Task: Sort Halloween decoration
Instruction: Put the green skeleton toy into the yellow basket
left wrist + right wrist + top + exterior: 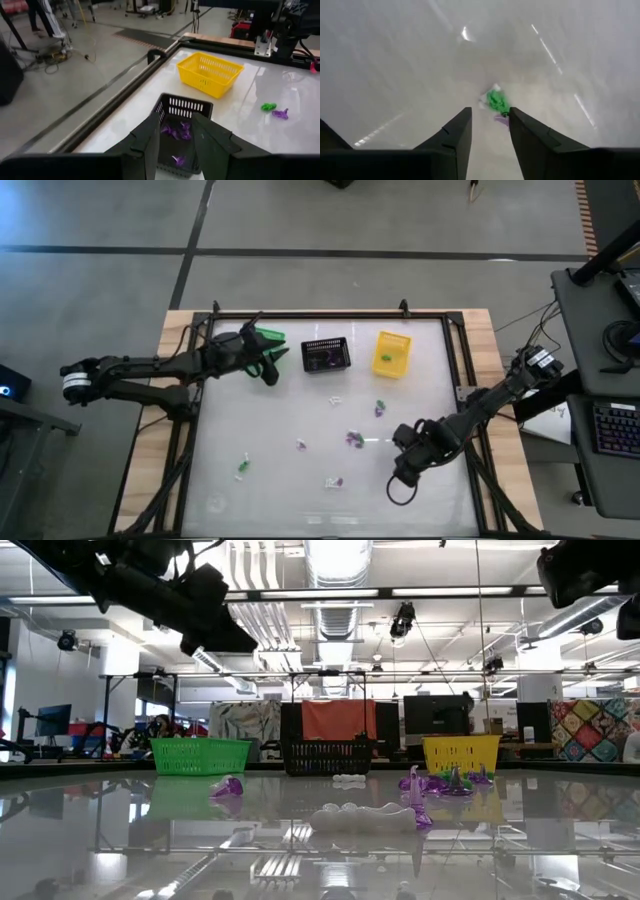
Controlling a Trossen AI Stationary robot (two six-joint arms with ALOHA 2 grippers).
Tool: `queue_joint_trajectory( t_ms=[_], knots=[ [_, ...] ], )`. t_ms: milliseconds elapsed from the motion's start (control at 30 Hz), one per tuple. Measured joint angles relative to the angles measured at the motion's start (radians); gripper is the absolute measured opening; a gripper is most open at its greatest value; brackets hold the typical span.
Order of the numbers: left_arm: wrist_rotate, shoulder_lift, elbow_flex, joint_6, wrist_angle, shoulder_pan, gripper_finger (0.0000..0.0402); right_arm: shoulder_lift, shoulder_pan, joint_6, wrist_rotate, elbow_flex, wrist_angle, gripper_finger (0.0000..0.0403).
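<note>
Right wrist view: right gripper point(490, 127) lining up on a green trinket point(495, 101) with its fingers apart and nothing between them.

So this looks like the approach part of a pick. The little green piece sits on the white table point(280, 480) just ahead of the fingertips, with a scrap of purple right beside it; the picture's too smeared to call its long axis or which way it points. Next move, I'd guess, is to drop lower, straddle only the green one, then pinch. Left gripper point(176, 137) hangs above the green basket, pointing toward the black basket point(182, 107), jaws partly spread, empty as far as I can see, purple bits already inside. Yellow basket point(392, 352) and green basket point(268, 338) flank it along the far edge; other trinkets are scattered mid-table.
</note>
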Motion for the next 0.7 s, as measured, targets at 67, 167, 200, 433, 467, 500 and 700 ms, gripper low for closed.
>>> queue_joint_trajectory(
  t_ms=[67, 167, 200, 433, 467, 500, 700],
  knots=[
    [0.000, 0.000, 0.000, 0.028, 0.030, 0.000, 0.0098, 0.000, 0.000, -0.024, 0.000, 0.000, 0.002, 0.0126],
    [0.000, 0.000, 0.000, 0.050, 0.090, 0.000, 0.0098, 0.000, 0.000, -0.051, 0.001, 0.000, 0.003, 0.0128],
    [0.000, 0.000, 0.000, 0.054, 0.108, 0.000, 0.0098, 0.000, 0.000, -0.052, 0.003, 0.000, 0.004, 0.0128],
    [0.000, 0.000, 0.000, 0.057, 0.181, 0.000, 0.0098, 0.000, 0.003, -0.156, 0.061, -0.010, 0.035, 0.0128],
    [0.000, 0.000, 0.000, 0.057, 0.180, 0.000, 0.0098, 0.000, 0.007, -0.180, 0.081, -0.013, 0.050, 0.0128],
    [0.000, 0.000, 0.000, 0.057, 0.178, 0.000, 0.0098, 0.000, 0.011, -0.198, 0.101, -0.016, 0.066, 0.0128],
    [0.000, 0.005, 0.000, 0.032, 0.153, 0.000, 0.0098, 0.000, 0.035, -0.213, 0.131, -0.032, 0.081, 0.0128]
  ],
)
